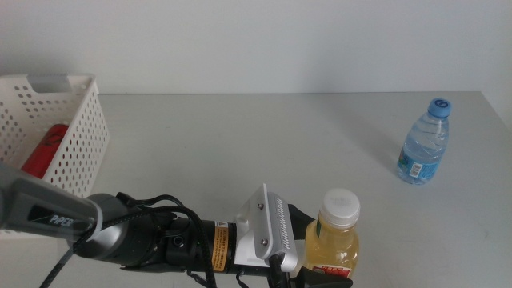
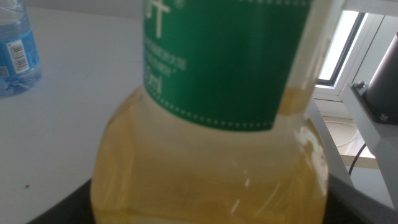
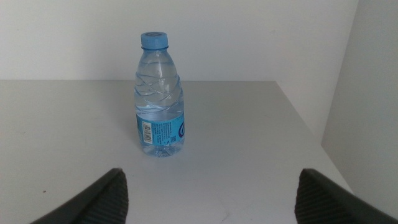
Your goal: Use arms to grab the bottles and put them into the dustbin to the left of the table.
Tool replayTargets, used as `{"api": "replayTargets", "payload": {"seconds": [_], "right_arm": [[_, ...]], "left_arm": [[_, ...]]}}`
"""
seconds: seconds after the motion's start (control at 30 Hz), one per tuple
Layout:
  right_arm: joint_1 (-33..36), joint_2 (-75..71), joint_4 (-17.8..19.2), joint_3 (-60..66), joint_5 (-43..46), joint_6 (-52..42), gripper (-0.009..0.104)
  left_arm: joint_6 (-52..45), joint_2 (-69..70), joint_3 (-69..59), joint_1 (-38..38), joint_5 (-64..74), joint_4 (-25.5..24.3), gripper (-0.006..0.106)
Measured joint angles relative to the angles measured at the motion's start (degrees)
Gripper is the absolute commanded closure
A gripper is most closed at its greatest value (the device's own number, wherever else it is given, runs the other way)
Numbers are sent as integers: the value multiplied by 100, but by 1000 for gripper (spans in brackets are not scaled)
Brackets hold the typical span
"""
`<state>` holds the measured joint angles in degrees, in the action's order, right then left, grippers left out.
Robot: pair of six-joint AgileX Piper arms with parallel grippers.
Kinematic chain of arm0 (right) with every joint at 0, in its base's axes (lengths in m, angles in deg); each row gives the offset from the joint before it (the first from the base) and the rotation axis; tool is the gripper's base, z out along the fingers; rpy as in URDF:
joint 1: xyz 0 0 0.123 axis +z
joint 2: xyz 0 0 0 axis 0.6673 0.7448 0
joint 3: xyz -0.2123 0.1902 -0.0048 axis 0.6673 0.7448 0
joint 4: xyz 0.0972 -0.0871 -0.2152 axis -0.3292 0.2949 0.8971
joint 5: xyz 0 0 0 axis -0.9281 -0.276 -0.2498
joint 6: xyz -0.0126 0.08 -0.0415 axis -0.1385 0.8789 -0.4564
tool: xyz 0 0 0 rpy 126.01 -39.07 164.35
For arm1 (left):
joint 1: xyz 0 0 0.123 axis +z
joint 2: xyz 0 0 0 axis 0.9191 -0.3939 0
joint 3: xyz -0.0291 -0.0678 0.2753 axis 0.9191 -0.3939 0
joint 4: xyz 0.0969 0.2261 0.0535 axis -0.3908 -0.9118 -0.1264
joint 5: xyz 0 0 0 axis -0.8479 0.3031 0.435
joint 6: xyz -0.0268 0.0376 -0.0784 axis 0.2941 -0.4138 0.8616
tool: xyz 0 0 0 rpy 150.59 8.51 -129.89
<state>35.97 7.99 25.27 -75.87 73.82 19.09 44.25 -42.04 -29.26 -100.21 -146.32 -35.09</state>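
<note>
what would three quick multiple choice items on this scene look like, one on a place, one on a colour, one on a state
1. Where is the red can?
A. inside the white basket
B. beside the water bottle
C. in the right gripper

2. What colour is the water bottle's cap?
A. white
B. blue
C. green

3. How are the right gripper's fingers?
A. shut on the water bottle
B. shut on nothing
C. spread open, nothing between them

Answers:
1 A: the red can shows through the white basket.
2 B: the water bottle has a blue cap; the white cap is on the juice bottle at the left gripper.
3 C: the right gripper faces the standing bottle with fingers wide apart.
</note>
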Motion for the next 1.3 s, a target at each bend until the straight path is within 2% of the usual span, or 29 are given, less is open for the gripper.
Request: {"api": "replayTargets", "payload": {"seconds": [0.43,0.57,0.67,0.77,0.8,0.83,0.9,1.07,1.3], "right_arm": [[0,0,0,0,0,0,20],[0,0,0,0,0,0,20],[0,0,0,0,0,0,20],[0,0,0,0,0,0,20],[0,0,0,0,0,0,20],[0,0,0,0,0,0,20],[0,0,0,0,0,0,20],[0,0,0,0,0,0,20],[0,0,0,0,0,0,20]], "left_arm": [[-77,-107,111,-235,17,251,11],[-95,-107,111,-308,17,310,16],[-107,-107,111,-328,17,317,28],[-114,-107,111,-333,18,323,49],[-120,-107,111,-333,23,324,57],[-114,-107,111,-333,23,323,77],[-53,-107,111,-333,29,323,87],[208,127,106,-347,347,202,99],[578,1331,81,-372,1712,85,100]]}}
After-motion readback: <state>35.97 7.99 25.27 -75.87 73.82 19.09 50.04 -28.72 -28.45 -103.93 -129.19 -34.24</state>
